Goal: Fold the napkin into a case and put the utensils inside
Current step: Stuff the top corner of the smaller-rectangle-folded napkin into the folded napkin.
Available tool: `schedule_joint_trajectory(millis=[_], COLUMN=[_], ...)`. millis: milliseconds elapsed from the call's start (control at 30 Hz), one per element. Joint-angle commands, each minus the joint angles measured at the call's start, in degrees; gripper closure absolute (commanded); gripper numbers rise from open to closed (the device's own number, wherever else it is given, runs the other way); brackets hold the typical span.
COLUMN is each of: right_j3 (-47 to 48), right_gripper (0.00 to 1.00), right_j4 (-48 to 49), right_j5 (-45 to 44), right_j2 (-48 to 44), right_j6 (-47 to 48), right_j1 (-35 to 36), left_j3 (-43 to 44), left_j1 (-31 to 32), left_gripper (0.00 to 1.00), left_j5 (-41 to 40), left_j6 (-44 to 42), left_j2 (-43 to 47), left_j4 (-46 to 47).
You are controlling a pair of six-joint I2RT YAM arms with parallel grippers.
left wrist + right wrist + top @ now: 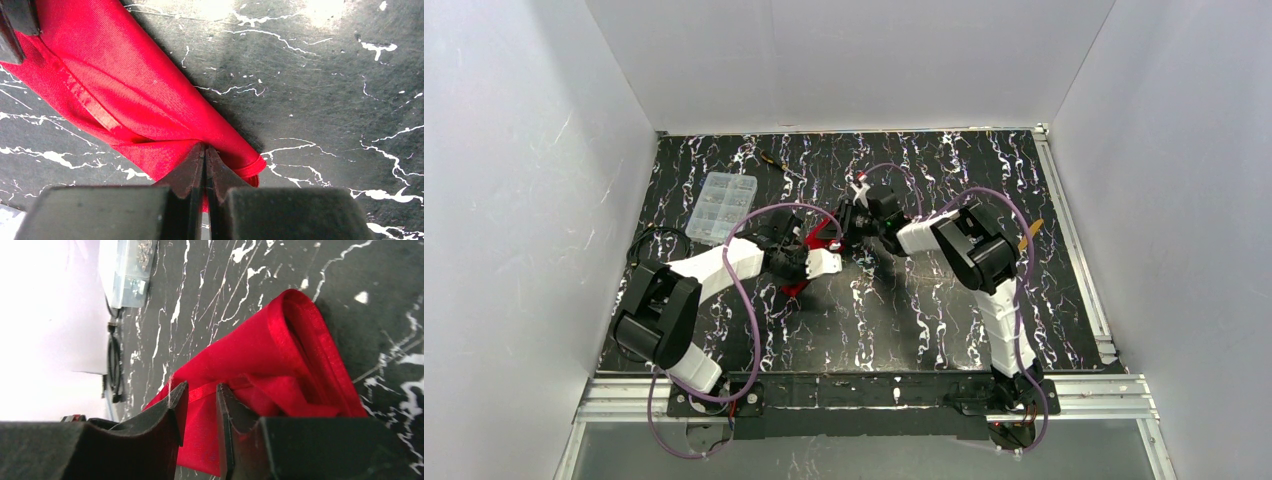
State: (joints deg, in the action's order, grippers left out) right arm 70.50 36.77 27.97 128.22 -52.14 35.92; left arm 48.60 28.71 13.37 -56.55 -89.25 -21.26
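Two claws at the folded red napkin [796, 287], which lies just off the table's centre toward 9 o'clock.

The left gripper [205, 150] is pinched tight on the cloth's edge at 6 o'clock of its own view. The right gripper [201, 388] stands narrow, with a stitched hem crossing the slit between its jaws, not visibly clamped. The cloth looks light, limp and slightly slick, so its layers would likely slide or sag if lifted at one point. The doubled hem or a folded corner seems the surest hold. No brand, label or writing is readable, not even on the clear compartment box [717, 207] at 10 o'clock.
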Motion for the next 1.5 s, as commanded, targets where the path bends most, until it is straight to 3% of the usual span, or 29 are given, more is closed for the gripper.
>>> schedule_joint_trajectory(millis=[0, 200, 400, 533, 700, 833, 867, 933, 1033, 1133, 1333, 1467], right_j3=[0.6, -2.1, -3.7, -5.3, -5.3, -4.5, -4.5, -4.2, -3.7, -3.7, -3.4, -3.5], right_gripper=[0.64, 0.64, 0.65, 0.66, 0.66, 0.66, 0.66, 0.66, 0.66, 0.66, 0.67, 0.67], right_j4=[-13.0, -13.0, -12.1, -11.7, -11.8, -12.4, -12.5, -12.6, -12.7, -12.7, -12.6, -13.0], right_j5=[-9.4, -12.0, -15.4, -17.3, -17.6, -17.0, -16.9, -16.4, -15.5, -15.1, -15.2, -15.6], right_j2=[-1.5, -2.8, -3.3, -4.0, -4.1, -3.5, -3.5, -3.2, -2.5, -2.1, -2.4, -2.8], right_j6=[10.5, 12.3, 11.9, 11.1, 10.6, 10.6, 10.6, 10.5, 10.1, 9.8, 9.3, 9.2], right_j1=[2.3, 3.1, 5.1, 5.2, 5.3, 5.3, 5.2, 5.3, 5.2, 5.3, 5.2, 5.4], left_j3=[1.4, 4.5, 7.8, 9.8, 10.3, 13.0, 13.9, 15.6, 18.3, 20.3, 10.9, 6.7], left_j1=[0.1, -1.0, -1.2, -1.3, -1.5, -2.3, -2.7, -3.5, -5.2, -7.8, -8.6, -8.5], left_gripper=[1.00, 1.00, 1.00, 0.80, 0.74, 0.59, 0.51, 0.46, 0.46, 0.58, 0.81, 0.86], left_j5=[-1.7, -2.9, 3.1, 9.6, 11.8, 11.9, 12.0, 11.4, 9.0, 4.4, -1.6, 0.8], left_j6=[5.7, 13.1, 18.1, 20.0, 19.0, 20.8, 21.4, 21.9, 23.4, 23.2, 13.4, 13.2], left_j2=[-1.7, -1.0, -1.6, -1.5, -1.1, -0.7, -0.4, 0.0, 0.8, 2.7, 4.4, 3.8], left_j4=[-4.3, -4.6, -8.5, -13.7, -17.1, -19.9, -20.6, -22.0, -23.2, -22.1, -14.2, -10.4])
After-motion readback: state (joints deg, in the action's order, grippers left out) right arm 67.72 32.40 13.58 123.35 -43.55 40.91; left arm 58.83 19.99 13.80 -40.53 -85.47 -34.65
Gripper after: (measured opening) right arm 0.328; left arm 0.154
